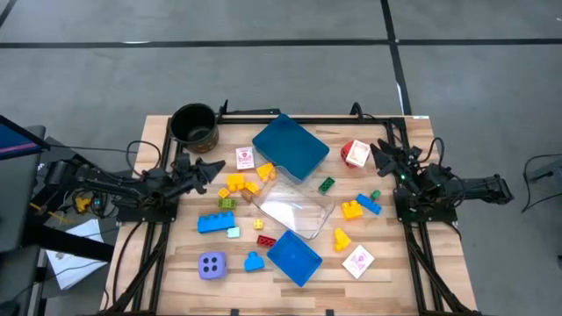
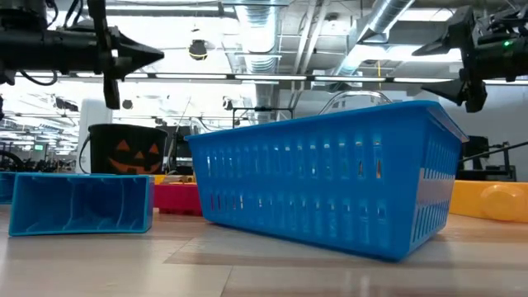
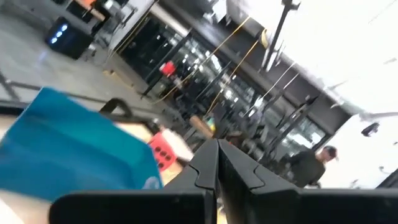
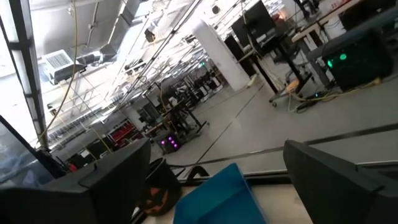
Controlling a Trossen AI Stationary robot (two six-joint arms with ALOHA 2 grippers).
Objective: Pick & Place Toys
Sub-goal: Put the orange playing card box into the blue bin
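Note:
Toys lie scattered over the wooden table: a lavender die [image 1: 212, 265], a red die [image 1: 356, 154], white cards [image 1: 244, 158] [image 1: 357, 262], and blue [image 1: 216, 222], yellow [image 1: 237, 183], green [image 1: 326, 184] and red [image 1: 266, 240] bricks. My left gripper [image 1: 218, 167] hovers shut above the table's left side, next to the yellow bricks; its joined fingertips [image 3: 217, 163] point level across the table. My right gripper [image 1: 379, 156] hovers open at the right side beside the red die, its two fingers [image 4: 118, 180] wide apart with nothing between them. In the low view both grippers [image 2: 153, 56] [image 2: 445, 41] are well above the table.
Two blue trays [image 1: 291, 146] [image 1: 294, 258] and a clear container [image 1: 294, 211] take up the table's middle. A dark round pot [image 1: 194, 125] stands at the far left corner. A person [image 3: 314, 165] shows in the room beyond the table.

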